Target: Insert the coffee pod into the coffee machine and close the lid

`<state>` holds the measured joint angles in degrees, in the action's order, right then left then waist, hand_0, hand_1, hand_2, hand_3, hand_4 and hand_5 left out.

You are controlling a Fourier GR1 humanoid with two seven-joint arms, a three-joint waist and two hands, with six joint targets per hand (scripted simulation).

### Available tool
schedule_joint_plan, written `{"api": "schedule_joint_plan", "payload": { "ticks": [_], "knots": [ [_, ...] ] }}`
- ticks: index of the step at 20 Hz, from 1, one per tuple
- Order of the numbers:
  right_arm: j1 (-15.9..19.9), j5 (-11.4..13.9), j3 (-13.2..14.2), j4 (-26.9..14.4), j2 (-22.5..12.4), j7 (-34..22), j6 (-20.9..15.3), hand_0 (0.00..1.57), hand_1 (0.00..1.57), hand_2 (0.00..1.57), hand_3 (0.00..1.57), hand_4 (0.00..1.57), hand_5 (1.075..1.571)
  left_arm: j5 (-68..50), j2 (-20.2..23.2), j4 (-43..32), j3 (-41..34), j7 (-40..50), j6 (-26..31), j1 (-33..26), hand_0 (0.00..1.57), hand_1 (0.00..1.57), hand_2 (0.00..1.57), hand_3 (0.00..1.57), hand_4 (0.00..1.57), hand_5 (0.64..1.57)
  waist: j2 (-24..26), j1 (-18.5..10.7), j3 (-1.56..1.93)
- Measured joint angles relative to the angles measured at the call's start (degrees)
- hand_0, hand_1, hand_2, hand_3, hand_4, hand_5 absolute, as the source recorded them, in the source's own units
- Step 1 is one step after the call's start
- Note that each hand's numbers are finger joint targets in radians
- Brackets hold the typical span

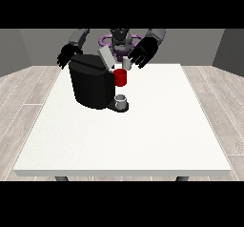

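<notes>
White counter (143, 140); coffee machine (93, 85) lid (106, 57) up. Hand at view's right (144, 52) pinches coffee pod (127, 63): likely light, rigid, sides best. Other hand (68, 56): fingers unclear.

The machine (91, 83) is standing on the desk (143, 140), toward the far edge and left of the middle. Its lid (106, 57) is tilting up at the machine's top right corner. A cup (121, 101) is sitting on the machine's base, at its right front, nearer the camera than the holder (120, 77) above it. The pod (127, 63) is hanging just above and behind the holder, right of the lid. The hand at the view's right (144, 52) is touching the pod from the right. The hand at the view's left (68, 55) is hovering behind the machine's top left corner. The robot (120, 37) is standing behind the desk.
</notes>
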<state>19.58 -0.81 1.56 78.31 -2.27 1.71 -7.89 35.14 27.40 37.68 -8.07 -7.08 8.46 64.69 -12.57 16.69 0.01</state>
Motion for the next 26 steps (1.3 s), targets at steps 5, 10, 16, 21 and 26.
{"api": "schedule_joint_plan", "payload": {
  "ticks": [5, 10, 16, 21, 26],
  "knots": [
    [-1.0, -0.2, 0.2, 0.6, 0.1, 0.9, 0.0, 0.0, 0.0, 0.0, 0.0, 0.52, 1.571, 0.4, 0.0, -0.7, -0.1, -0.4, 0.0, 0.7, 1.29, 1.29, 1.32, 1.22, 0.5, 1.571, -0.8, 0.7, 0.0],
    [-0.9, 0.0, 0.1, 1.4, 0.2, -0.4, -0.5, 0.0, 0.0, 0.0, 0.0, 0.54, 1.571, 1.0, -0.9, -1.5, 0.3, 0.5, -0.2, 1.3, 1.27, 1.27, 1.3, 1.22, 0.51, 1.571, -0.9, 0.9, 0.0],
    [-0.7, 0.0, 0.9, 0.6, 0.7, 0.3, -1.8, 0.0, 0.0, 0.0, 0.0, 0.52, 1.571, 1.8, -3.0, -1.1, 1.3, 0.3, -0.4, 1.3, 1.18, 1.18, 1.25, 1.18, 0.49, 1.571, -1.0, -0.2, 0.0],
    [-1.3, -0.2, 1.0, 0.6, 0.7, 1.4, -1.5, 0.0, 0.0, 0.0, 0.0, 0.53, 1.571, 2.1, -3.1, -1.3, 1.2, -0.3, -1.0, 1.6, 1.19, 1.19, 1.27, 1.2, 0.51, 1.571, -1.7, -0.1, 0.02],
    [-1.3, -1.2, 1.8, 0.7, 0.0, 1.5, -0.7, 0.0, 0.0, 0.0, 0.0, 0.44, 1.571, 2.6, -3.2, -1.8, 1.2, 0.0, -1.0, 1.5, 1.18, 1.18, 1.25, 1.19, 0.49, 1.571, -1.6, -0.2, 0.02]
  ]
}}
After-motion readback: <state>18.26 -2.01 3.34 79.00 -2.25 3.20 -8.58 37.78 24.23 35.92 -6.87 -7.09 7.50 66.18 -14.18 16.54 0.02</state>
